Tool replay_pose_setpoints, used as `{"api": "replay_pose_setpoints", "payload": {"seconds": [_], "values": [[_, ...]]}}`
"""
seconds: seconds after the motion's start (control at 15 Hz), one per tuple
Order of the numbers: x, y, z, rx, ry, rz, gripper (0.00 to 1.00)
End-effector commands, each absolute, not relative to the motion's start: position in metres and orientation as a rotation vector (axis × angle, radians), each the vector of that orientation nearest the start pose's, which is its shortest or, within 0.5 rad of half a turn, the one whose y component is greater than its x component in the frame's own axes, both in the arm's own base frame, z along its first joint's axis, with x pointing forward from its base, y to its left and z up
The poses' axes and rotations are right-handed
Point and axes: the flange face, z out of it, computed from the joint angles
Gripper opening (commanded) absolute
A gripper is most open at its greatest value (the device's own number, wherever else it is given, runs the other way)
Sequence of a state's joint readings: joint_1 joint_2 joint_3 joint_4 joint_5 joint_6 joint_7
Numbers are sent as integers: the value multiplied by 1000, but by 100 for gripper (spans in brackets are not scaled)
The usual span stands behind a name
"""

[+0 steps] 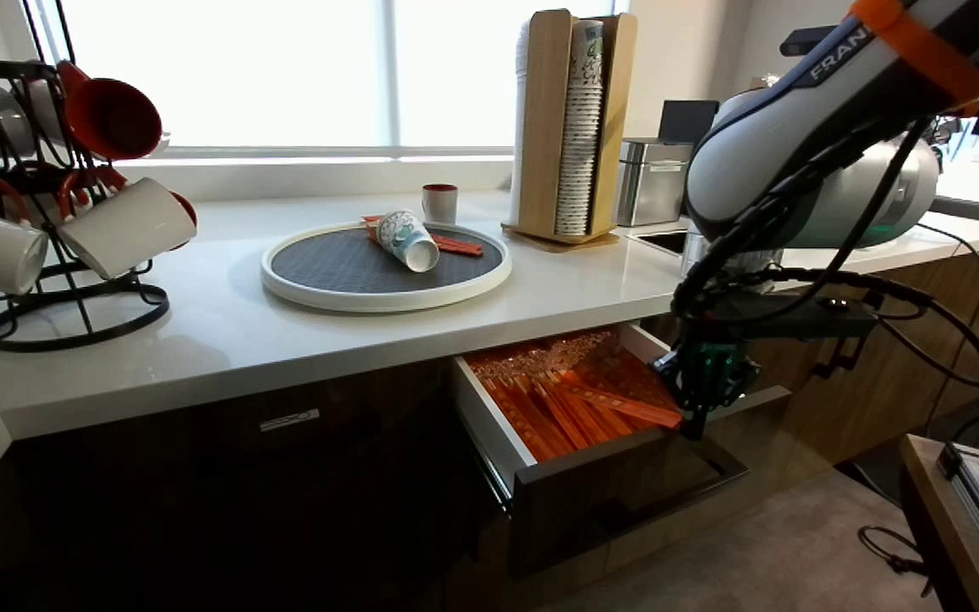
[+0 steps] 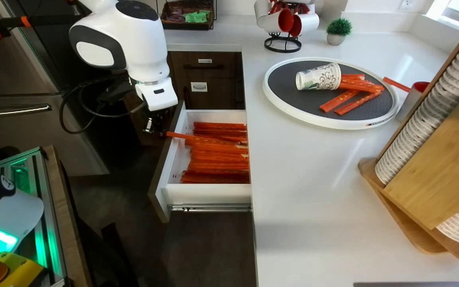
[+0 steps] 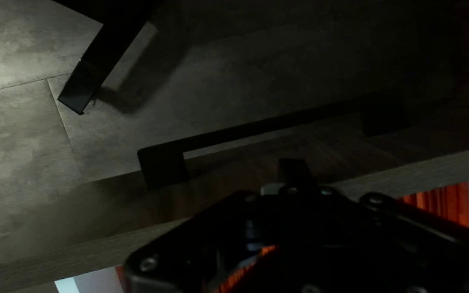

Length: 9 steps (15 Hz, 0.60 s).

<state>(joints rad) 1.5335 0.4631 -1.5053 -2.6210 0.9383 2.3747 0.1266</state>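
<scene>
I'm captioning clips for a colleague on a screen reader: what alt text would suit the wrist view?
Shut black gripper at the bottom of a dim picture, its tips pointing past the rim of an open drawer toward the bar handle on its front. Orange strips show inside at lower right; grey tiled floor fills the upper left.

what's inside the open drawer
The open drawer holds many long orange-red packets; one packet juts over the front panel, its end at the claw. What lies beneath them is covered, and the countertop hides the drawer's rear.
</scene>
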Motion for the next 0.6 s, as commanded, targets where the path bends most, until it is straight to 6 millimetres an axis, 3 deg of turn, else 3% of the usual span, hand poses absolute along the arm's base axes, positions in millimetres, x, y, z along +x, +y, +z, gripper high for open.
{"api": "replay_pose_setpoints", "payload": {"seconds": [0.0, 0.27, 0.53], "values": [[412, -30, 227, -2696, 1279, 37, 0], [417, -34, 229, -2695, 1253, -24, 0], [420, -27, 233, -2739, 1184, 25, 0]]}}
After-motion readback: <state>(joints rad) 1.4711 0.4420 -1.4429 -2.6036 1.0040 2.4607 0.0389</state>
